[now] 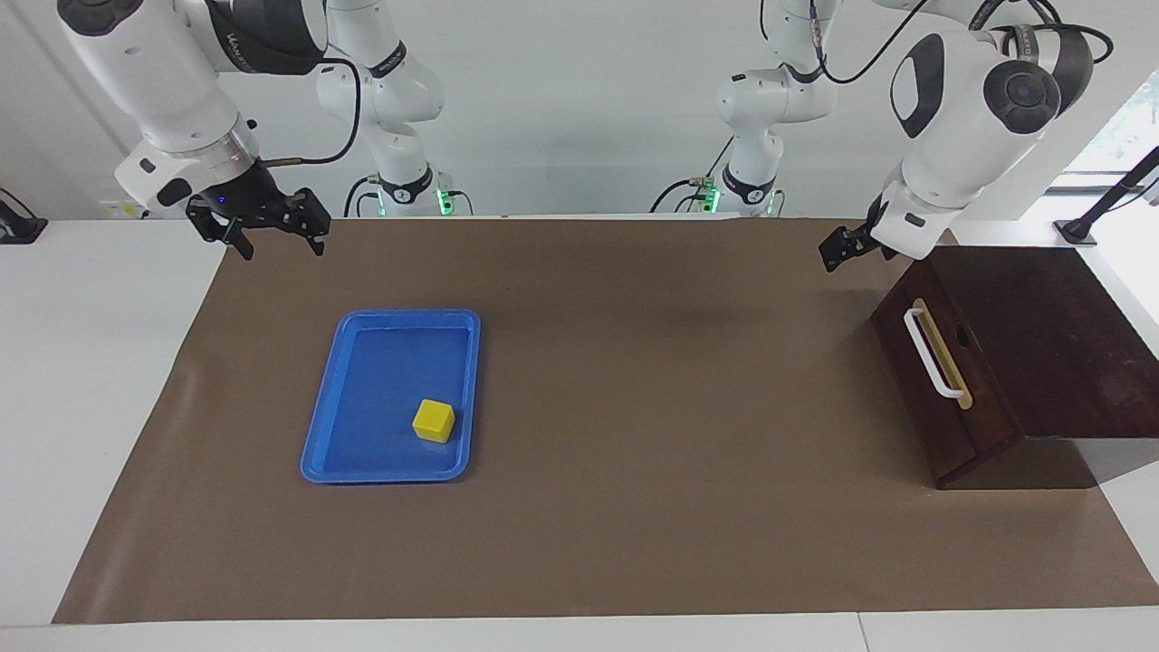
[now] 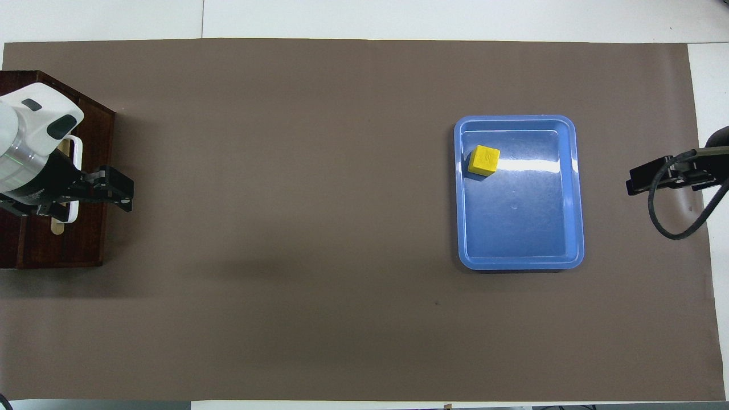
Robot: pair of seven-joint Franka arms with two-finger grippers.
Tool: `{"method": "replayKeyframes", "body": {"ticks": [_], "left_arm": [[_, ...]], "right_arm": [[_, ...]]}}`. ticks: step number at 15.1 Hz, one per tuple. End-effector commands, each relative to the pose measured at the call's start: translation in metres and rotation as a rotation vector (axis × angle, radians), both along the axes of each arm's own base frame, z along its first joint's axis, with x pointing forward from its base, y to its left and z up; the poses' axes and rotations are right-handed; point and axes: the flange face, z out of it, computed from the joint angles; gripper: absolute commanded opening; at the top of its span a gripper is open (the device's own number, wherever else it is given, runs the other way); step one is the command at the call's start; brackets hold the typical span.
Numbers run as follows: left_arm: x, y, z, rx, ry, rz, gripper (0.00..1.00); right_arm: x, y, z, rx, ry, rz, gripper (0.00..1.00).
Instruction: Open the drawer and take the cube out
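The dark wooden drawer [image 1: 982, 398] sits shut in its box [image 1: 1050, 335] at the left arm's end of the table, its white bar handle [image 1: 933, 353] facing the table's middle. It also shows in the overhead view [image 2: 91, 228]. The yellow cube [image 1: 434, 420] lies in the blue tray [image 1: 389, 371], in the part farther from the robots; it also shows in the overhead view [image 2: 484, 160]. My left gripper [image 1: 838, 249] hangs in the air in front of the drawer, touching nothing. My right gripper [image 1: 276, 237] is open and empty, raised over the mat's edge at the right arm's end.
The blue tray [image 2: 524, 228] lies on the brown mat [image 1: 652, 380] toward the right arm's end. White table shows around the mat. A black stand [image 1: 1100, 213] is fixed at the table's corner beside the box.
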Motion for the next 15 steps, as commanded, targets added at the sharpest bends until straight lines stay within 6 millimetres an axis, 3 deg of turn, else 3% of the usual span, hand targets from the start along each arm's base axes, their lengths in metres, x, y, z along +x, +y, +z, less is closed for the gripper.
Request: {"method": "replayKeyframes", "body": {"ticks": [1,4,8,11,14,15], "left_arm": [[0.000,0.016,0.019,-0.018,0.008,0.013,1.00],[-0.005,0.028,0.019,-0.011,0.040,0.038,1.00],[-0.004,0.031,0.019,-0.012,0.026,0.045,1.00],[0.001,0.032,0.016,-0.016,-0.018,0.044,1.00],[0.002,0.046,0.015,-0.016,-0.020,0.074,1.00],[0.003,0.041,0.015,-0.017,-0.032,0.065,1.00]], "right_arm": [[-0.002,-0.011,-0.015,-0.016,0.035,0.012,1.00],[-0.002,-0.012,-0.022,-0.033,0.056,0.014,1.00],[-0.002,-0.015,-0.007,-0.062,0.062,0.015,1.00],[-0.004,-0.014,-0.007,-0.057,0.069,0.013,1.00],[-0.005,-0.014,-0.007,-0.052,0.077,0.013,1.00],[-0.005,-0.013,-0.007,-0.053,0.077,0.013,1.00]]}}
